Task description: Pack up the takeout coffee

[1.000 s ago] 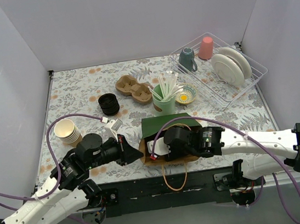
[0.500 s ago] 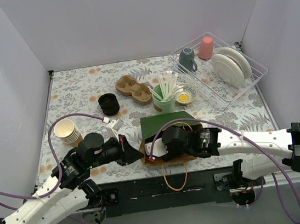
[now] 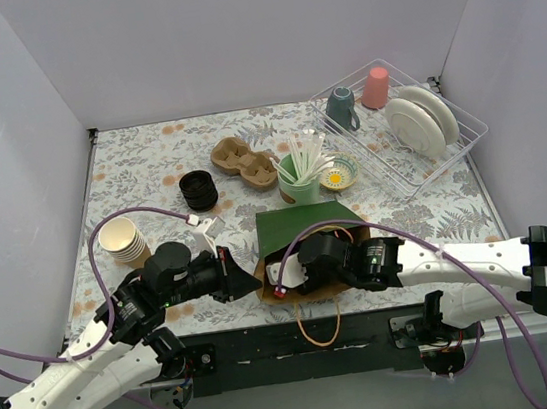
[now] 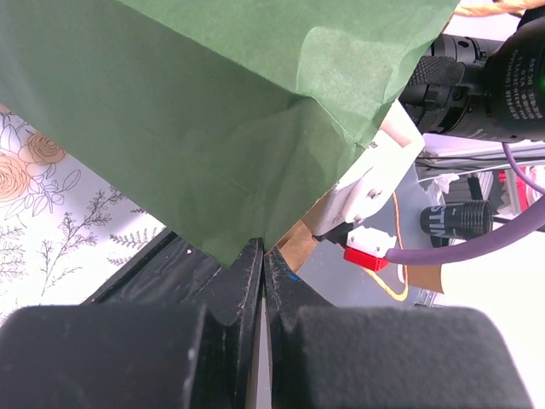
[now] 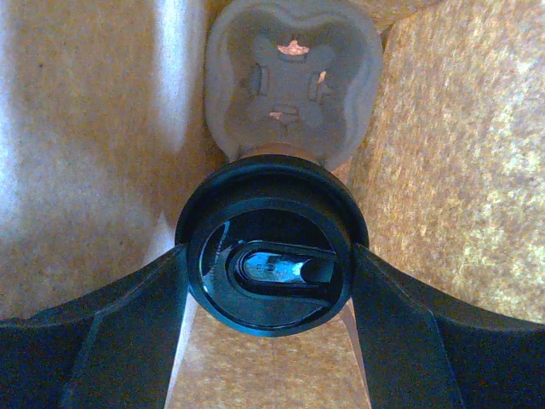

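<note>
Left gripper [image 4: 260, 256]: I am clenching my two fingers flat together on a corner fold of the green paper bag [image 4: 213, 111], at its near left side by the front edge of the table [image 3: 147, 161].
Right gripper [image 5: 269, 285]: I am reaching down inside the bag and grasping the takeout coffee [image 5: 272, 243], with one finger pressing on each side of its round black lid.
Takeout coffee: it is sitting inside the bag between my right fingers, lid facing my wrist camera and hiding the cup below.
Bag interior: brown paper walls are closing round the cup. A grey moulded carrier pocket [image 5: 294, 81] is lying just beyond the lid. I cannot tell whether the cup is touching it.
Mid-table: a stack of paper cups [image 3: 123, 241], ribbed black lids [image 3: 198, 190], a brown pulp carrier [image 3: 244, 163], a green cup of straws [image 3: 301, 183] and a small bowl [image 3: 338, 172] are standing apart from the bag.
Far right: a wire dish rack [image 3: 467, 139] is holding a teal mug [image 3: 342, 108], a pink cup [image 3: 375, 87] and white plates [image 3: 422, 122].
</note>
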`<state>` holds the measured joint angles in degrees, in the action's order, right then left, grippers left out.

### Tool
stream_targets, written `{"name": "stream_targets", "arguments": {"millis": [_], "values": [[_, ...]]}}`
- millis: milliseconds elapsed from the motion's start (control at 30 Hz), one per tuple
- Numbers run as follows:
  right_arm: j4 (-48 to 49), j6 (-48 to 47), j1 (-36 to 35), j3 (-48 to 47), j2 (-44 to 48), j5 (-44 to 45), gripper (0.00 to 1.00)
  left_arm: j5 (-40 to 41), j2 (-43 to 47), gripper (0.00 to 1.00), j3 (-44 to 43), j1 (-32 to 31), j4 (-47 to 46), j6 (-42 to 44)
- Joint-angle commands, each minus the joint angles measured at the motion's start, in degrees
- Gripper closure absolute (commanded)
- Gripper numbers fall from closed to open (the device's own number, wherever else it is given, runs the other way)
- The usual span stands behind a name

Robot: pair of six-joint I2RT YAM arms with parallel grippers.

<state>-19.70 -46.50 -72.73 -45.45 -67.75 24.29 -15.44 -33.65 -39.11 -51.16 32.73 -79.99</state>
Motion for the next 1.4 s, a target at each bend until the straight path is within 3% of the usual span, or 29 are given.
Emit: {"name": "stream_targets", "arguments": {"millis": [0,433,867,1367], "values": [[0.72,2.29,0.48,-0.69,-1.07,0.66,0.66,-0.64,0.95,1.0,-1.58,0.09,-0.04,-1.75],[-5.34,3.7,0.39,-0.96,7.7,4.09,0.66,0.33,-0.63,1.0,-2.46,0.18,0.41,-2.11],[-10.96,7.91,0.31,-1.04,10.18,3.04,0.68,-0.47,-3.0,1.0,-4.92,0.09,-1.18,-3.25],[-4.83,5.9,0.39,3.17,10.53,3.92,0.68,-1.43,-1.42,1.0,-2.37,0.09,-2.76,-4.39]]}}
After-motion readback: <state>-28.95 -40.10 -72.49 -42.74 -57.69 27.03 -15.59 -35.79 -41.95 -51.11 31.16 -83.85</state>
